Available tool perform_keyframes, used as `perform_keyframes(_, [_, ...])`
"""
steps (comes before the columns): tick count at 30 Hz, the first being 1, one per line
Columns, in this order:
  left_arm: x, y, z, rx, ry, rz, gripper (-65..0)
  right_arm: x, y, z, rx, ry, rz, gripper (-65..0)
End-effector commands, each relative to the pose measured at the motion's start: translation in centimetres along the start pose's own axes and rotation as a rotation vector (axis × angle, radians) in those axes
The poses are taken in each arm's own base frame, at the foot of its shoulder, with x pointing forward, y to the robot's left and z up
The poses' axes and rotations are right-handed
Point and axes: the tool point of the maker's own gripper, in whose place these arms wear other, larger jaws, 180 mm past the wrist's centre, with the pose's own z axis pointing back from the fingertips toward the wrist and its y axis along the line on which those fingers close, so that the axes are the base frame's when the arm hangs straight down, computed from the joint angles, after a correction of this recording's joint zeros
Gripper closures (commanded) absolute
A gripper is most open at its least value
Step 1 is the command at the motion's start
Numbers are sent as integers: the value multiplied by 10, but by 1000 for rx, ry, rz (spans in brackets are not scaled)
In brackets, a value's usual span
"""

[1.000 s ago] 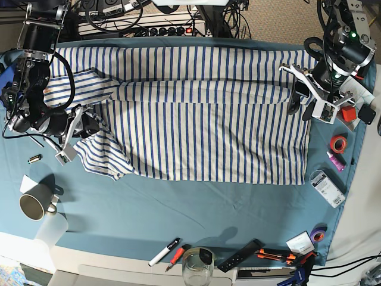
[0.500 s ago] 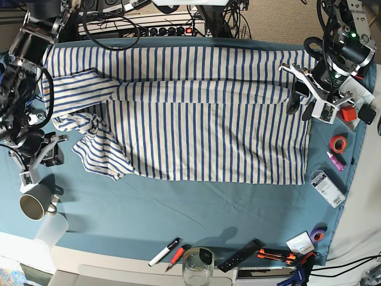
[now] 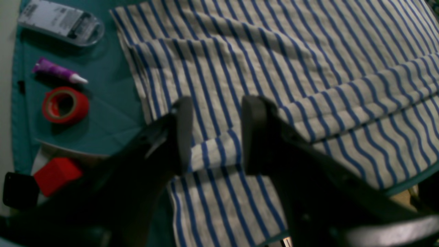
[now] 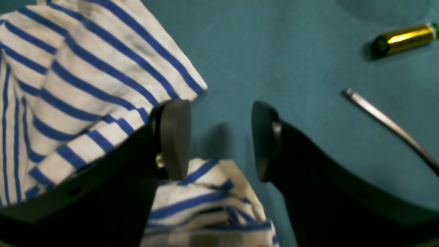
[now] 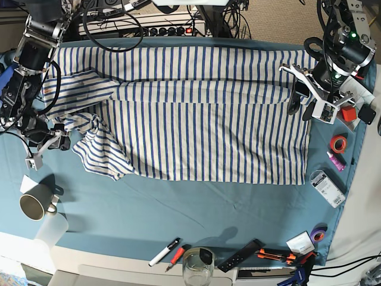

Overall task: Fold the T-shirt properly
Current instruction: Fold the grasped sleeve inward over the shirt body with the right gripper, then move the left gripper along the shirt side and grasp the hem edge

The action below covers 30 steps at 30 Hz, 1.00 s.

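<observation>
T-shirt [image 5: 202, 113] spread flat, sleeve edge bunched

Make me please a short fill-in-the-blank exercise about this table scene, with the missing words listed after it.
1. The T-shirt is white with thin ____ stripes.
2. The right gripper has its jaws ____, with nothing between them.
3. Near the left gripper, the roll of tape is ____ in colour.
4. On the cloth beside the right gripper lies a gold ____.

Missing words: blue; open; red; battery
</observation>
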Motion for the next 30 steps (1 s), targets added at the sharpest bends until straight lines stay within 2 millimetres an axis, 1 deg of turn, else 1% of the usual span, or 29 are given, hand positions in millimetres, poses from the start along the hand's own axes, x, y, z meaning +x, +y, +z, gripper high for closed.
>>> perform_keyframes(1, [11,1,3,0,-42,-9,-245,27,-5,7,-4,-74,3,-286])
perform_keyframes(5, [11,1,3,1,-42,-9,-245,24,9,-7,39,-70,-39,-286])
perform_keyframes(7, [11,1,3,1,-41,-9,-245,16,18,-18,59,-49,-65,-286])
perform_keyframes(10, [11,1,3,0,-41,-10,-245,1,26,-34,42,-10,-101,-286])
perform_keyframes(13, [11,1,3,0,-40,-10,-245,-7,34,-44,48,-4,-110,-286])
perform_keyframes(16, [11,1,3,0,-42,-9,-245,-9,39,-47,59,-1,-115,-286])
perform_keyframes(18, [11,1,3,0,-44,-10,-245,-9,39,-47,59,1,-115,-286])
perform_keyframes(22, [26,2,2,4,-109,-15,-245,-10,39,-47,59,6,-115,-286])
perform_keyframes(25, [40,8,-2,17,-147,-31,-245,-12,40,-47,60,18,-115,-286])
perform_keyframes(27, [46,14,-7,24,-163,-26,-245,-13,39,-47,60,23,-114,-286])
perform_keyframes(30, [41,32,-27,35,-147,23,-245,-13,40,-47,60,26,-114,-286])
